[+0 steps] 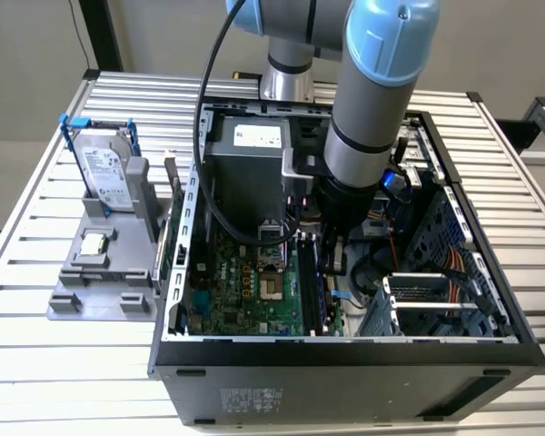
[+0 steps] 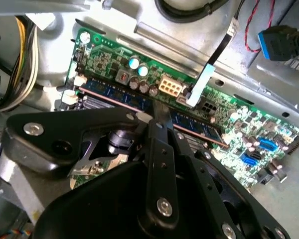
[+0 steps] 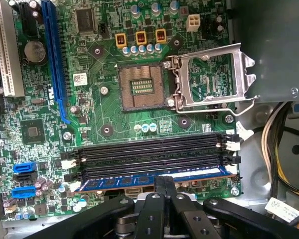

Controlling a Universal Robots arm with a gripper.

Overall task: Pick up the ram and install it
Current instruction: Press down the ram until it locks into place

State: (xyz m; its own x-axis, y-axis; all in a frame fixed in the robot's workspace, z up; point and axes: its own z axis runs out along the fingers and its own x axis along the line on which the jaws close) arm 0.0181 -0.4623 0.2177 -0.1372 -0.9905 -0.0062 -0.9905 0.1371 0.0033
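Note:
The ram [image 3: 124,181] is a dark bluish stick standing in the motherboard slot nearest my gripper, beside three empty black slots [image 3: 149,149]. In the second wrist view the ram [image 2: 109,94] runs along the board's edge under the fingers. My gripper [image 3: 164,180] [image 2: 160,113] is shut, fingertips together and down on the middle of the stick's upper edge. The fingers line up along the stick's length, not across it. In the exterior view the gripper [image 1: 332,263] reaches down inside the open computer case [image 1: 345,350], over the slots.
The processor socket [image 3: 139,87] lies bare with its metal latch frame [image 3: 214,74] swung open. A grey holder [image 1: 100,282] on the exterior view's left carries a silver hard drive [image 1: 104,168] and a square chip [image 1: 94,243]. Cable bundles [image 3: 284,149] and the power supply box [image 1: 245,154] crowd the case.

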